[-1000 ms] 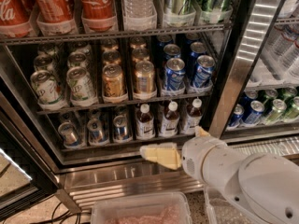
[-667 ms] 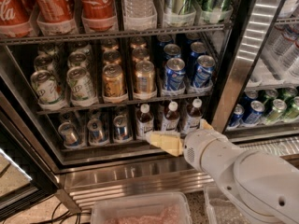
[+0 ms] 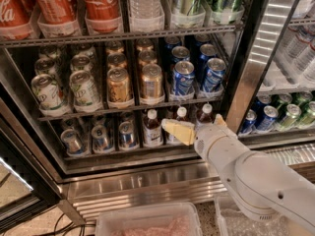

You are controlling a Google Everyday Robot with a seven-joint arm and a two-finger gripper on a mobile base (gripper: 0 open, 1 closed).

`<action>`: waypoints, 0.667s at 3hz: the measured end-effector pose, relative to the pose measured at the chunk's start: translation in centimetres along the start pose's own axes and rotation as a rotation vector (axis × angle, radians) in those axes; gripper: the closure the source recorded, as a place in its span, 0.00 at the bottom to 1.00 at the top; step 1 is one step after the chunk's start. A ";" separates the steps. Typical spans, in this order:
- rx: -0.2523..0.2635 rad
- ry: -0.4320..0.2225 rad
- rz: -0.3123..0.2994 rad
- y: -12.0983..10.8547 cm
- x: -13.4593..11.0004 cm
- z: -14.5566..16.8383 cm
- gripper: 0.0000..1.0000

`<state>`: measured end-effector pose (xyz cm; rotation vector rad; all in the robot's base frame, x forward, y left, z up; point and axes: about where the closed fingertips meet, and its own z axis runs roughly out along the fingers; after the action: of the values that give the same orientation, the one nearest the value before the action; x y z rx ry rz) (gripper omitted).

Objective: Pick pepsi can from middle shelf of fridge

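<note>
The end effector hangs at the fridge opening, in front of the white-capped bottles on the lower rack, just below the middle shelf. How far open it is cannot be told; it grips no can. The pepsi can stands upright at that shelf's front right, beside a second blue can, right of the gold cans, above the end effector and apart from it.

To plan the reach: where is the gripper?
In the camera view, the gripper is right of centre, before the white-capped bottles, below the pepsi cans on the middle shelf.
</note>
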<state>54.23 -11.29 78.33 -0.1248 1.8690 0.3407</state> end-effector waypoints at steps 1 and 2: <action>0.000 0.000 0.000 0.0 0.0 0.0 0.00; 0.011 -0.035 0.010 -0.6 -0.7 0.8 0.00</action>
<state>55.33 -11.68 78.68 -0.1018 1.8375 0.3371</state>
